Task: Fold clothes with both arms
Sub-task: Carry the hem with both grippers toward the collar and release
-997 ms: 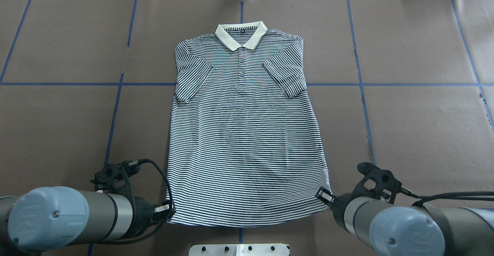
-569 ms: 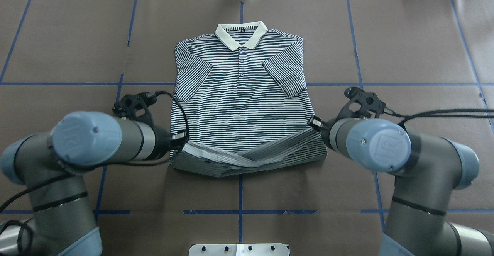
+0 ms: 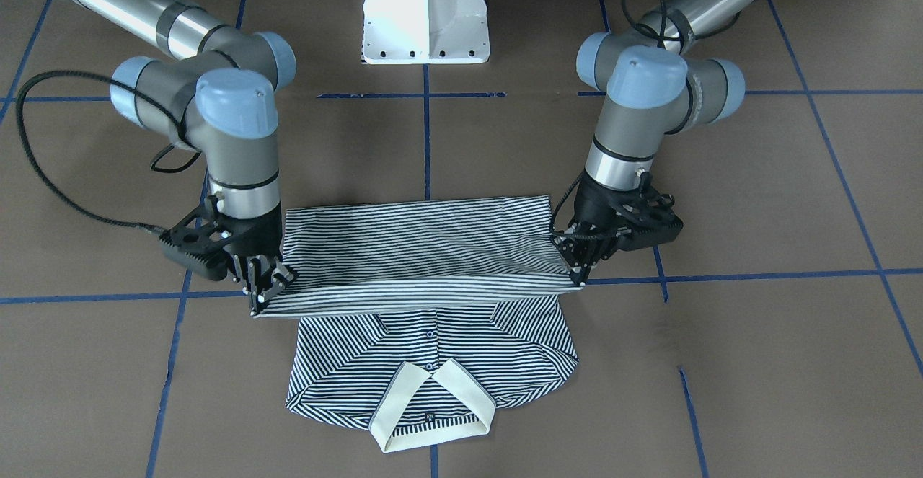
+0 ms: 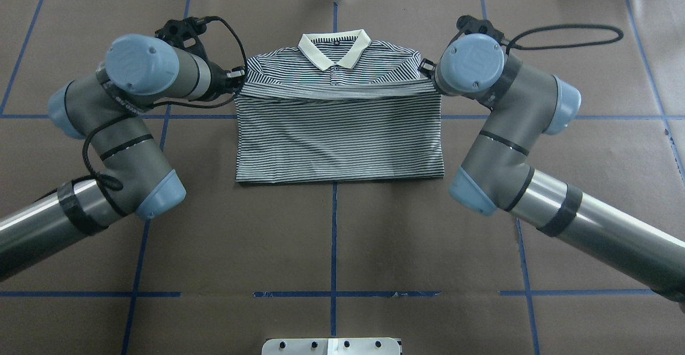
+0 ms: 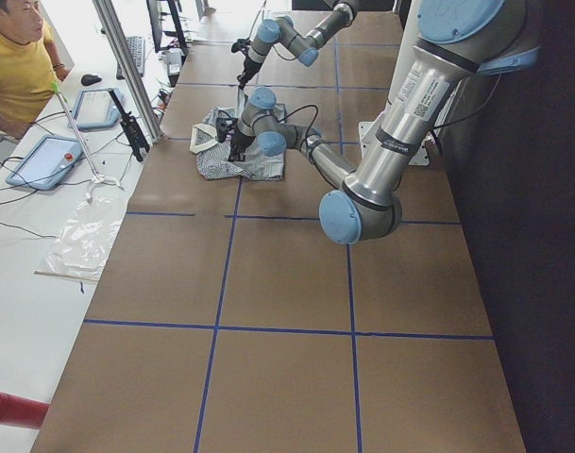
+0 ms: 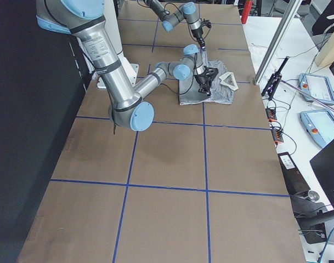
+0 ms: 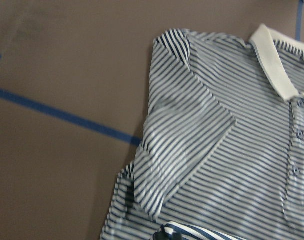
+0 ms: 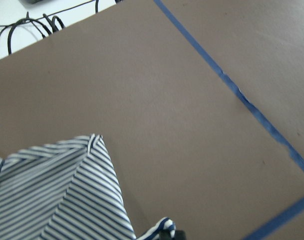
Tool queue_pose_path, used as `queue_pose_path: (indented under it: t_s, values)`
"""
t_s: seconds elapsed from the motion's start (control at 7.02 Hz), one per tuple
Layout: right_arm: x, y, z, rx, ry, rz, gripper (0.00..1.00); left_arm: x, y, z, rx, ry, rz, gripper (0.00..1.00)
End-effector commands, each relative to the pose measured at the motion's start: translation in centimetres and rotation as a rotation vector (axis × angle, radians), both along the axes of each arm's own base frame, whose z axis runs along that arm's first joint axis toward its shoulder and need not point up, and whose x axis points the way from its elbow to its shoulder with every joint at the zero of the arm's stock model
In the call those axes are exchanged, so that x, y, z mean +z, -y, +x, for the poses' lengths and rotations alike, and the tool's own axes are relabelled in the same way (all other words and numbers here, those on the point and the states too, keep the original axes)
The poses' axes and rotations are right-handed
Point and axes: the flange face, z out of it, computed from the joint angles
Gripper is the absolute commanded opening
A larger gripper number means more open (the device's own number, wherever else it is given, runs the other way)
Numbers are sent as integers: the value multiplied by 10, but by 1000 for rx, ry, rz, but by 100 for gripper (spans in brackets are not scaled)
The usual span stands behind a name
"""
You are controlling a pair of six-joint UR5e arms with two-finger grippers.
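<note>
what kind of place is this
Probably a robotics lab or data-collection cell: silver-grey tubular left arm and right arm hold a navy-and-white striped polo shirt on a brown paper-covered table gridded with blue tape lines, and a man in yellow is beside grey touchscreen pendants.

Silver-grey arms [image 4: 588,224], lt-blue caps [image 4: 140,63]

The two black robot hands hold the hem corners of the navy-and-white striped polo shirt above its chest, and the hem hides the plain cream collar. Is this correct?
Not entirely. The plain cream collar is not hidden: the overhead exterior view shows it bare, beyond the held hem. The rest is right: the left hand and the right hand hold the hem corners of the navy-and-white striped polo shirt above its chest.
</note>
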Motion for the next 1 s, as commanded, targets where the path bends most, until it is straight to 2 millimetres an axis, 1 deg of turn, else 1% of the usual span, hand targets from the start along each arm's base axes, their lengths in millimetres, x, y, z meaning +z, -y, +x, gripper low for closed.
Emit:
queue_pose_path:
  t_s: [0.0, 0.14, 0.28, 0.43, 0.57, 0.85]
  values:
    - [-6, 67, -13, 8, -24, -8, 0, -1, 43, 9, -21, 11, 22, 0]
    - [4, 76, -22, 8, 4, 16, 0, 11, 54, 14, -42, 7, 43, 0]
    - [2, 84, -32, 4, 8, 17, 0, 15, 60, 18, -54, 20, 44, 0]
    - [4, 86, -36, 1, 2, 10, 0, 18, 64, 23, -52, 25, 40, 0]
    - [8, 87, -36, 2, -3, 6, 0, 28, 67, 25, -55, 15, 50, 0]
    - [12, 88, -38, 3, -11, 1, 0, 34, 70, 18, -51, 36, 72, 0]
